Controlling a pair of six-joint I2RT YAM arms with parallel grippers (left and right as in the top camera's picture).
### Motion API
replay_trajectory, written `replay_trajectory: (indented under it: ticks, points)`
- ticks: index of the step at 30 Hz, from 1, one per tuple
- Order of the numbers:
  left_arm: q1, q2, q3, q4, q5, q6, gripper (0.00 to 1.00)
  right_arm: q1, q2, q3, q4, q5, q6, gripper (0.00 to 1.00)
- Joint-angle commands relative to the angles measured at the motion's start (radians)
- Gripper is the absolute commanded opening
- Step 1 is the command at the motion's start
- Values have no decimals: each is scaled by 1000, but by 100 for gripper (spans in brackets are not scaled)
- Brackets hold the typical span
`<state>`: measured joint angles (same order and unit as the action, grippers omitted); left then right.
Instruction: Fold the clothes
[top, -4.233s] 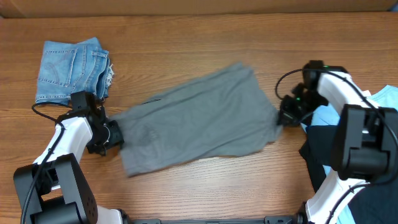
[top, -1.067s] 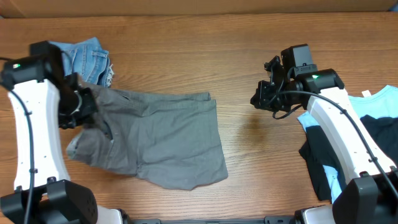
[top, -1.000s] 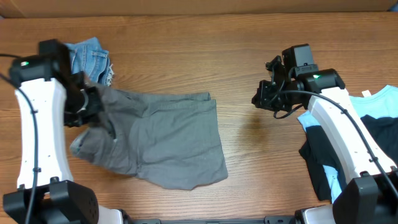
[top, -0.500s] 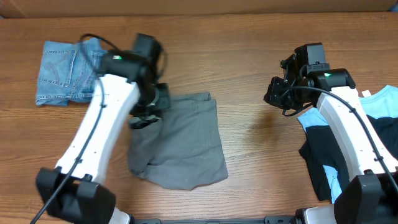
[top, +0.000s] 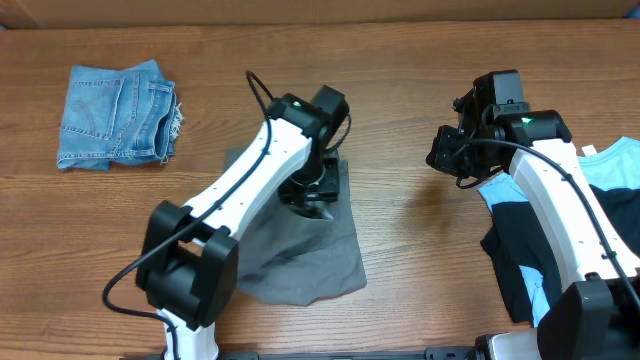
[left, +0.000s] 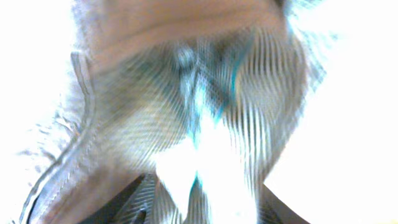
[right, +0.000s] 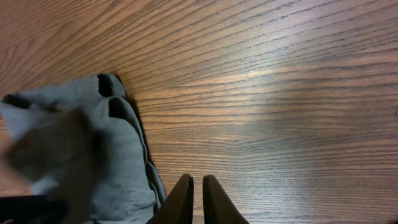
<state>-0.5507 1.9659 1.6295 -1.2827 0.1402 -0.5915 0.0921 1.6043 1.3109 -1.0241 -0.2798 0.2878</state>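
Left claw (top: 310, 192): held above the grey shorts (top: 325, 255), at their far end, near the middle of the table (top: 400, 50). Jaws are about half open. From overhead the wrist body hides the fingers, and the left wrist view is blurred and washed out, showing woven cloth and a stitched seam close against the lens, with the fingers faintly visible, apart, at the bottom edge. Whether cloth is pinched cannot be told.

Left arm: runs diagonally from the near left up to the shorts and covers their left part.

Shorts: lie in a compact, rumpled shape. The far edge is under the claw and the near edge bulges toward the near side of the table.

Right claw (top: 445, 158): fingers (right: 181, 198) drawn nearly together with only a thin slit between them and nothing in it, so closed and empty. It hangs over bare wood to the right of the shorts, apart from them. In the right wrist view the cloth sits at the left.

Surroundings:
- Folded denim shorts (top: 115, 115) lie at the far left, well apart from the grey pair.
- A light-blue T-shirt (top: 622, 165) and a black garment (top: 525, 250) lie at the right edge, beside the right arm.
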Motion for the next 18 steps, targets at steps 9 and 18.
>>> replay_trajectory:
  ticks: [9,18]
  points:
    - [111,-44,215,-187,0,77,100,-4,-8,20,0,11,0,17]
    - [299,-69,272,-246,-122,235,98,125,-7,19,-5,-350,-210,41]
